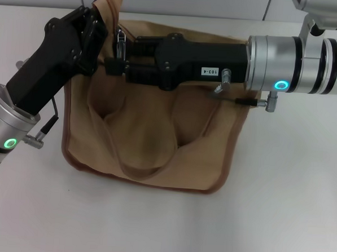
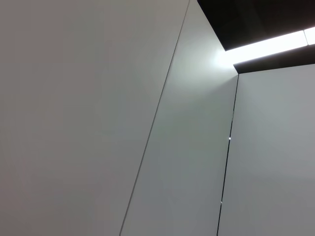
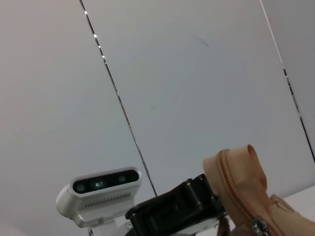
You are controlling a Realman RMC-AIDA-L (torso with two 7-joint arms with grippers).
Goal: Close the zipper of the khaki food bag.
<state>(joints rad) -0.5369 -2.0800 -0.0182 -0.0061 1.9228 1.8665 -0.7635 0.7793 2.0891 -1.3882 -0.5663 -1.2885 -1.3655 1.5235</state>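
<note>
The khaki food bag (image 1: 156, 136) lies on the white table, its two loop handles spread over its front. My left gripper (image 1: 101, 15) is at the bag's far left corner, shut on a raised flap of the bag's end (image 1: 111, 0). My right gripper (image 1: 116, 60) reaches in from the right over the bag's top panel. It is closing on the silver pull tab (image 1: 121, 40) of the zipper, close beside the left gripper. In the right wrist view the zipper line (image 3: 231, 182) runs up the lifted flap, with the silver slider (image 3: 257, 226) at its foot.
The white table (image 1: 289, 189) surrounds the bag, with a grey panelled wall behind. The right wrist view shows the left arm's black gripper body (image 3: 172, 211) and its wrist camera (image 3: 98, 189). The left wrist view shows only wall panels and a ceiling light (image 2: 266, 44).
</note>
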